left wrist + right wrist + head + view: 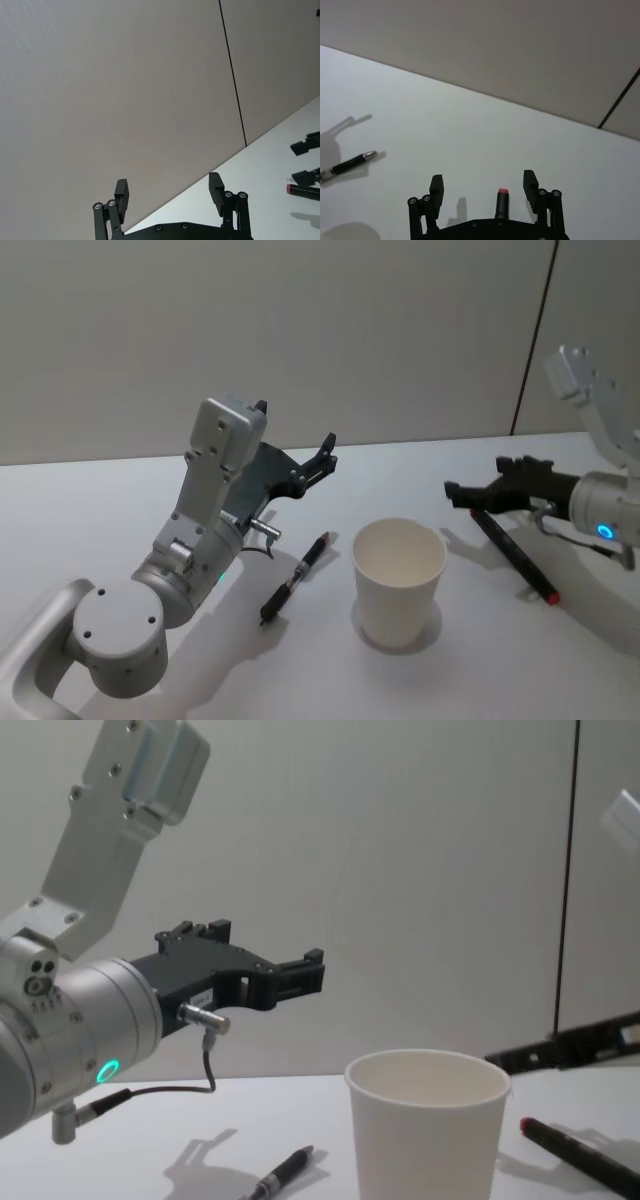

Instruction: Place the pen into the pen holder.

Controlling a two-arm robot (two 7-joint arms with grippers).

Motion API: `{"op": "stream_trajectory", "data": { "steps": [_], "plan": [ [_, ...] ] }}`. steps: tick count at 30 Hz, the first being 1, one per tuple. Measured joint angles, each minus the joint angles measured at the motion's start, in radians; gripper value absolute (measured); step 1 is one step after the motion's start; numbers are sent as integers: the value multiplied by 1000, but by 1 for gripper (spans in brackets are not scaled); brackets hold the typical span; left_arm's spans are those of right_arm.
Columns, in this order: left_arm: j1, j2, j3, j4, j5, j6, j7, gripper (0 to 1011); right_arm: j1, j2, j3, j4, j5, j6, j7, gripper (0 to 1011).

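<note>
The pen holder (398, 580), a white paper cup (427, 1130), stands upright mid-table. Left of it lies a black pen (295, 578) with a silver tip (347, 164) (283, 1172). To the cup's right rests a second pen, black with a red end (515, 555) (580, 1155). My right gripper (458, 495) hovers open just over that pen's far end, and the red end (503, 199) shows low between the spread fingers of the right gripper (483, 185). Held up in the air behind the black pen, my left gripper (328, 452) (169, 190) (310, 970) is open and holds nothing.
The white table (120, 500) ends at a grey wall with a dark vertical seam (532, 340). The left arm's elbow and base (120, 625) take up the near left corner. Bare table lies in front of the cup and behind it.
</note>
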Motion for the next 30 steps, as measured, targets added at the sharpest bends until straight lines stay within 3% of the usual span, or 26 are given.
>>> {"op": "stream_trajectory", "data": {
  "steps": [2,11,21,30],
  "plan": [
    [0,0,0,0,0,0,0,1001,-14,13,6,-14,8,45,6,1001],
    [0,0,0,0,0,0,0,1001,-68,44,28,-49,43,128,-7,1001],
    [0,0,0,0,0,0,0,1001,-101,54,38,-58,73,146,-33,1001],
    [0,0,0,0,0,0,0,1001,-107,47,38,-47,95,119,-49,1001]
  ]
}}
